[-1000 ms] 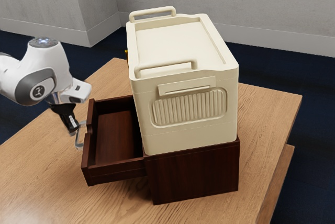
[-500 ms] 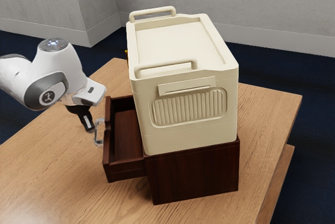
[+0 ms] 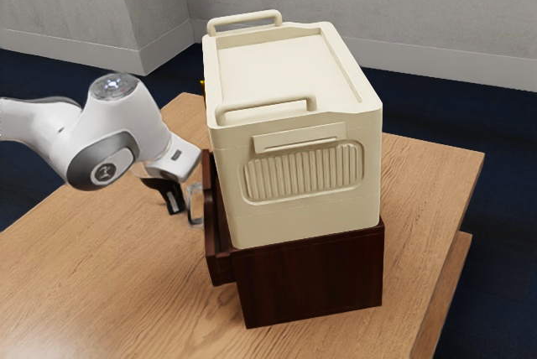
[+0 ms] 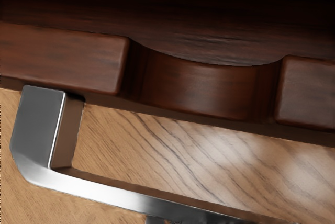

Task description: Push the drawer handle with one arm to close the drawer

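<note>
Drawer handle [image 4: 39,124] | just beside closed fingers [image 3: 175,200] | drawer [image 3: 211,237] slightly open

The drawer handle [image 4: 112,190] is seen as smooth, shiny silver metal. The drawer [image 4: 60,56] is made of dark reddish-brown wood, softly glossed and faintly grained. The tabletop [image 3: 101,292] is finished in lighter, satin wood marked by wavy grain. The cream box [image 3: 294,174] is rendered like matt plastic, ribbed on one side panel.
</note>
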Controlling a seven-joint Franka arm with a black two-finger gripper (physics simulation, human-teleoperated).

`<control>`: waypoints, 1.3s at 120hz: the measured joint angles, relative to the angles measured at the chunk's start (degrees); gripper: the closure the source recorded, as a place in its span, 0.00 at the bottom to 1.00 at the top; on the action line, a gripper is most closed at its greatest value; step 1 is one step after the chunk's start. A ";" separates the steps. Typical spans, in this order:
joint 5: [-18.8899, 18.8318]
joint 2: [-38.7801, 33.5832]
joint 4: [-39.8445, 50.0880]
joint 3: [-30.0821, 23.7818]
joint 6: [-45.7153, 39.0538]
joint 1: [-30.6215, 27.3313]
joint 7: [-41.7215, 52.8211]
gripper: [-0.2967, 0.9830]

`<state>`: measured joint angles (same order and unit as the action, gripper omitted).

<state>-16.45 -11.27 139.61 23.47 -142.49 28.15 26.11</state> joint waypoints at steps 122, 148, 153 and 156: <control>0.38 -11.93 -3.44 -9.33 13.17 -9.65 -2.02 0.62; 0.77 -12.31 -11.57 -10.44 25.84 -9.83 -5.28 0.37; 0.78 -12.45 -11.64 -10.48 27.39 -9.64 -5.82 0.35; 0.79 -12.67 -11.56 -10.47 28.19 -9.56 -6.12 0.33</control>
<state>-15.67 -23.94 128.05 13.00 -114.30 18.59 19.99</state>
